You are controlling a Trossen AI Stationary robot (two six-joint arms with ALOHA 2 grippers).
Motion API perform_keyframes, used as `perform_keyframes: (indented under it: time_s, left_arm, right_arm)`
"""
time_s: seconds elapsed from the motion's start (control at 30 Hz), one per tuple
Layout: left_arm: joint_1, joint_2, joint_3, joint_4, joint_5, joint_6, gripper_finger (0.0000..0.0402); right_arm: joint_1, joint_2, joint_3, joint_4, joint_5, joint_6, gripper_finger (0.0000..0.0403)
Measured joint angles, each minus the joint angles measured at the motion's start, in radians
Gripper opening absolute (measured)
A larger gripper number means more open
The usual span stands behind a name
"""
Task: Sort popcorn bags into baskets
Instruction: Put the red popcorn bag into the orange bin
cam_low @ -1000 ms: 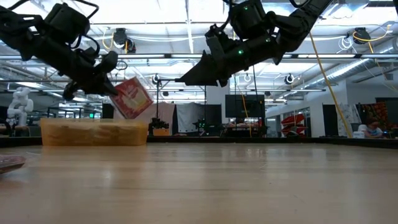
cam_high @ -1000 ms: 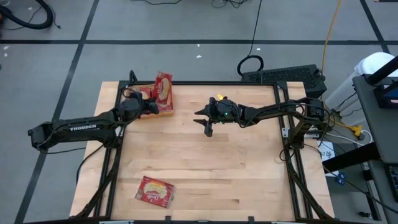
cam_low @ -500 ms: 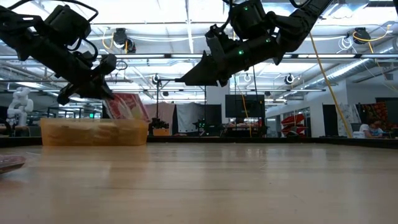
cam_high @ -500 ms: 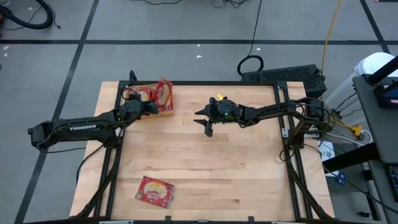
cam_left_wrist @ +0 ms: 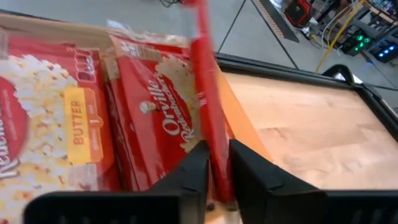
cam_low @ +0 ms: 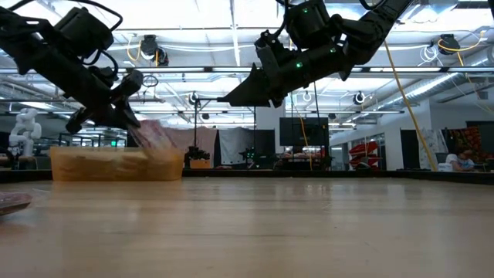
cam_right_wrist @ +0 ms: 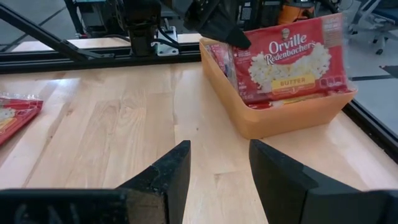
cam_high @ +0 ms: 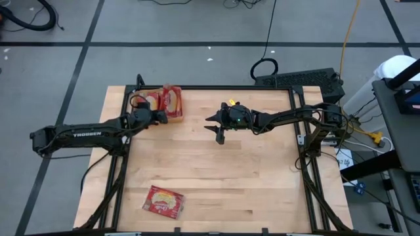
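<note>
Popcorn bag, high view: left gripper (cam_high: 159,115) lowers a red packet (cam_high: 172,100) into the orange basket (cam_high: 176,118); one stray bag lies on the table (cam_high: 236,170).
Left wrist view: fingers (cam_left_wrist: 245,171) clench the packet's edge.
Right wrist view: right gripper (cam_right_wrist: 217,165) idle, spread.
Next: let go, withdraw.

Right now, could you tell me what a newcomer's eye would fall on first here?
Probably the left end effector at the table's far left corner, shut on a red popcorn bag standing on edge in the orange bin. Next, the open right end effector hanging mid-table, and a lone bag near the front edge.
</note>
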Motion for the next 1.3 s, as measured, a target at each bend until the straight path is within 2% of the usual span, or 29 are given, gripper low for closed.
perform_keyframes:
  time_s: [0.33, 0.57, 0.77, 0.97, 1.13, 1.3]
  left_arm:
    - [-0.027, 0.000, 0.000, -0.001, -0.011, -0.014, 0.0158]
    - [-0.003, 0.000, 0.000, 0.007, 0.026, 0.128, 0.0214]
    - [-0.003, 0.000, 0.000, 0.019, 0.041, 0.130, 0.0248]
    - [0.037, 0.000, 0.000, 0.070, 0.013, 0.243, 0.0259]
    - [0.075, 0.000, 0.000, 0.088, 0.082, 0.292, 0.0245]
    - [0.104, 0.026, 0.000, 0.011, 0.012, 0.299, 0.0217]
  right_arm:
    - [0.000, 0.000, -0.001, -0.016, 0.000, 0.005, 0.0157]
    - [0.000, 0.000, -0.001, -0.015, 0.000, 0.037, 0.0157]
    - [0.001, 0.000, -0.001, 0.007, 0.029, 0.048, 0.0157]
    - [0.000, 0.000, -0.001, 0.035, 0.056, 0.048, 0.0157]
    - [0.000, 0.000, -0.001, 0.085, 0.079, 0.051, 0.0157]
    - [0.002, 0.000, -0.001, 0.090, 0.079, 0.064, 0.0157]
